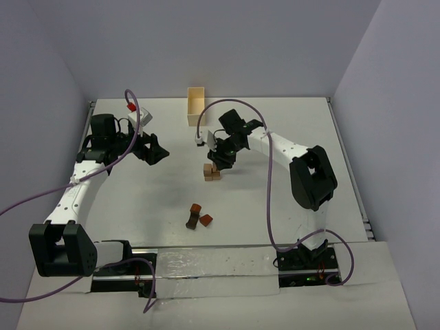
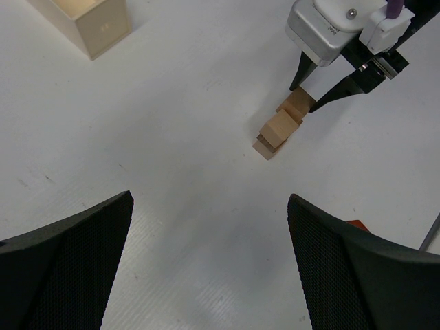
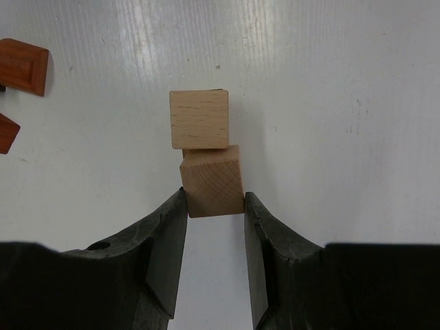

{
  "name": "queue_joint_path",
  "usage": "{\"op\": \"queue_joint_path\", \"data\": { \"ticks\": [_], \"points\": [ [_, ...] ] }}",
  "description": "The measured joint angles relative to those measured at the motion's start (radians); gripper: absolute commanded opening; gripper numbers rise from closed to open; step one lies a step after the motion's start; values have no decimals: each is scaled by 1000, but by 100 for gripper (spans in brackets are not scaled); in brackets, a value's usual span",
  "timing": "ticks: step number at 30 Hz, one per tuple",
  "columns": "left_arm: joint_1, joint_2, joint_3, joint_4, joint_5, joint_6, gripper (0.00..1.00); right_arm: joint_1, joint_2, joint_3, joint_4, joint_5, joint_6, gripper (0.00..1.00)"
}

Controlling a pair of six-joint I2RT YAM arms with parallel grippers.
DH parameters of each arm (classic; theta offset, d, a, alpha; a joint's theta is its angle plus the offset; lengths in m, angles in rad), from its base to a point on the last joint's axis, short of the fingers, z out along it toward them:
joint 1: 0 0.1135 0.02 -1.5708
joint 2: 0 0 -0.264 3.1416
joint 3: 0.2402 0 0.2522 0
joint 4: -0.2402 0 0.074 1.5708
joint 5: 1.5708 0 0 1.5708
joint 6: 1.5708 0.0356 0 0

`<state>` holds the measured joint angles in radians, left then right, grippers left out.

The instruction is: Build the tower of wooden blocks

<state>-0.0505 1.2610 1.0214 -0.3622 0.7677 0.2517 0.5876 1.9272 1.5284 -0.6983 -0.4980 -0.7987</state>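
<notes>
Tan cubes [image 1: 212,171] stand together mid-table. In the right wrist view one tan cube [image 3: 199,118] sits just beyond a second tan cube [image 3: 212,180], which rests on a lower block. My right gripper [image 3: 213,201] [image 1: 219,163] has both fingertips against that second cube's sides. The left wrist view shows the same cluster [image 2: 278,130] under the right gripper [image 2: 317,93]. Reddish-brown pieces [image 1: 200,216] lie nearer the arm bases, also seen in the right wrist view [image 3: 24,66]. My left gripper [image 1: 161,152] [image 2: 210,230] is open and empty above bare table, left of the cubes.
A pale wooden box [image 1: 196,105] stands at the back of the table, also in the left wrist view [image 2: 89,24]. A sliver of a reddish piece [image 2: 355,223] shows by the left gripper's right finger. Purple cables trail from both arms.
</notes>
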Motion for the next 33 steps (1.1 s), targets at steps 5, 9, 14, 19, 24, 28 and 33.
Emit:
{"op": "queue_joint_path", "data": {
  "ticks": [5, 9, 14, 19, 24, 28, 33],
  "points": [
    [0, 1, 0, 0, 0, 3, 99, 2, 9, 4, 0, 1, 1, 24],
    [0, 2, 0, 0, 0, 8, 99, 7, 11, 4, 0, 3, 1, 24],
    [0, 8, 0, 0, 0, 16, 99, 11, 11, 6, 0, 4, 1, 25],
    [0, 16, 0, -1, 0, 19, 99, 12, 17, 11, 0, 5, 1, 26],
    [0, 16, 0, -1, 0, 19, 99, 13, 27, 11, -1, 8, 1, 27],
    [0, 16, 0, 0, 0, 20, 99, 13, 27, 11, 0, 8, 1, 29],
    [0, 16, 0, -1, 0, 21, 99, 15, 28, 11, 0, 8, 1, 35]
  ]
}}
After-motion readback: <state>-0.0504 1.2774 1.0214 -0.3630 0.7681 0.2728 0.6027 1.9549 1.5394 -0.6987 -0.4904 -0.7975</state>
